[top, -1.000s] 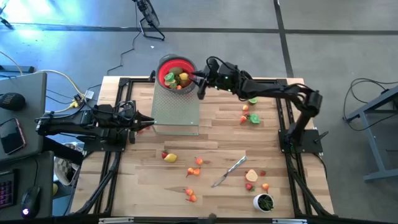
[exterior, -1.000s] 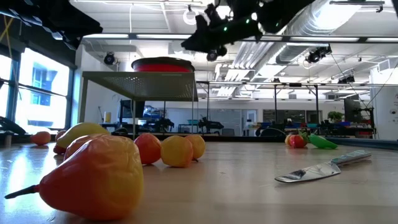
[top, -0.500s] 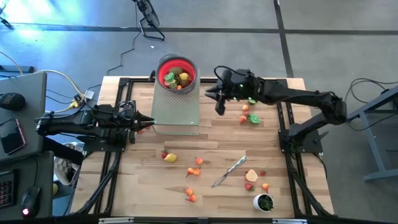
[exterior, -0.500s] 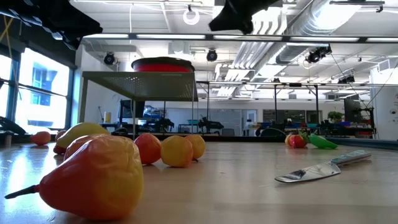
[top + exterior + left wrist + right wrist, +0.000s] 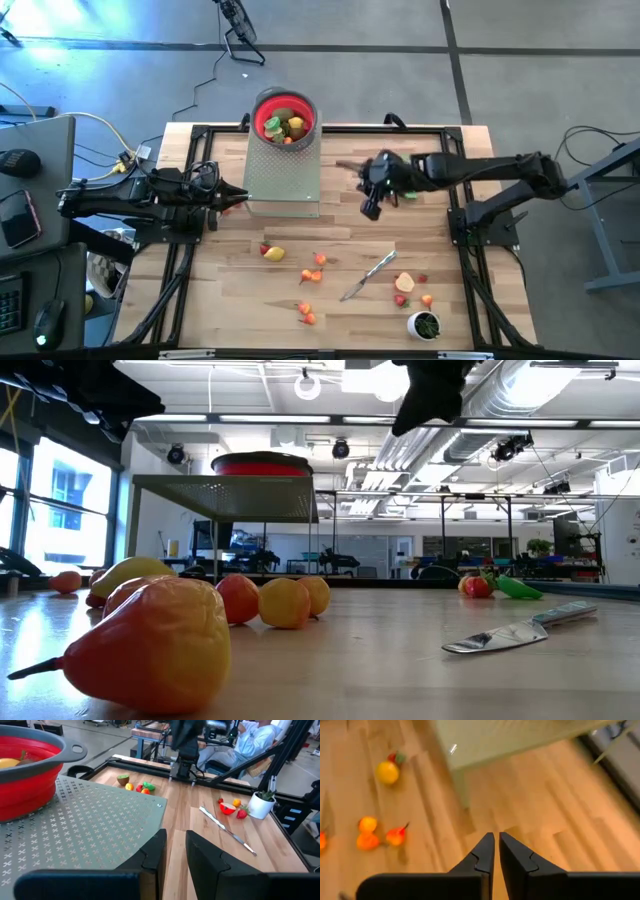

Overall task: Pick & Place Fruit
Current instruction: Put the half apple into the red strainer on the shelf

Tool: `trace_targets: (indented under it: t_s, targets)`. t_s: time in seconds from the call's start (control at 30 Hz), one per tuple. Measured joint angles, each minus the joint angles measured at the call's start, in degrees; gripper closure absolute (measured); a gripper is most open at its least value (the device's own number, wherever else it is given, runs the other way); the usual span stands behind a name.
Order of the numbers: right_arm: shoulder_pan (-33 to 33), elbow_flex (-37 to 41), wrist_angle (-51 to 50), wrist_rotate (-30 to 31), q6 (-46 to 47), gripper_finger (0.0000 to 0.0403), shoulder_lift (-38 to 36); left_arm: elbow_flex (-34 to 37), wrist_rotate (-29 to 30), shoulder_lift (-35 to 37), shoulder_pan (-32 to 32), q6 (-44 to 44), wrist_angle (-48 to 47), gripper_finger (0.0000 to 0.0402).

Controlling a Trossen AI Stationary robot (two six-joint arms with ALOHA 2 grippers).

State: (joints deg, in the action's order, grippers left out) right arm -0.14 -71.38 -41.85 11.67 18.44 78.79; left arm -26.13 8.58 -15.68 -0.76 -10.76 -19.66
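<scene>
Your right gripper (image 5: 494, 845) has its jaws clenched on nothing; a second ago they stood partly apart over the red bowl (image 5: 284, 116), and since then the arm has swung away from the bowl and now hangs above the bare worktop (image 5: 350, 235) just right of the perforated grey stand (image 5: 283, 170). That reads as a drop-off completed: the bowl, up on the stand, already holds several pieces of fruit (image 5: 285, 126), and the arm looks to be on its way back for another. Nothing lies between the jaws now. The nearest loose fruit is the small red-and-green cluster (image 5: 404, 190) just beside the gripper, towards the arm's base; the yellow piece with a red one (image 5: 271, 252) sits near the stand's front edge, an orange group (image 5: 315, 268) lies mid-worktop beside the silver knife (image 5: 366, 275), and more pieces (image 5: 408, 288) lie near the white cup (image 5: 424, 324). Your left gripper (image 5: 174, 855) waits high at the stand's left side, jaws slightly parted, holding nothing.
</scene>
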Motion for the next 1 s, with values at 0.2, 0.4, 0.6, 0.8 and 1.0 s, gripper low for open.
trace_targets:
  t_s: [0.2, 0.4, 0.6, 0.8, 1.0]
  targets:
    - [5.44, 3.15, 0.07, -0.07, 2.35, 0.0394, 0.06, 0.00, 0.00, 0.00, 0.00, -3.00, -0.12, 0.0334]
    - [9.30, 7.71, 5.09, -0.07, 2.51, 0.0395, 0.08, 0.00, 0.01, 0.00, 0.00, -4.53, -1.84, 0.0334]
    - [11.41, 12.18, 12.11, -0.18, 2.84, 0.0396, 0.10, 0.00, 0.01, 0.00, -0.02, -4.55, -1.97, 0.0334]
    - [12.59, 13.96, 13.50, -2.56, 8.62, 0.0394, 0.10, 0.00, 0.00, 0.00, -0.02, -4.55, -1.97, 0.0334]
    - [12.59, 14.02, 11.87, -10.98, 17.64, 0.0398, 0.10, 0.00, 0.00, 0.00, -0.01, -4.52, -1.97, 0.0334]
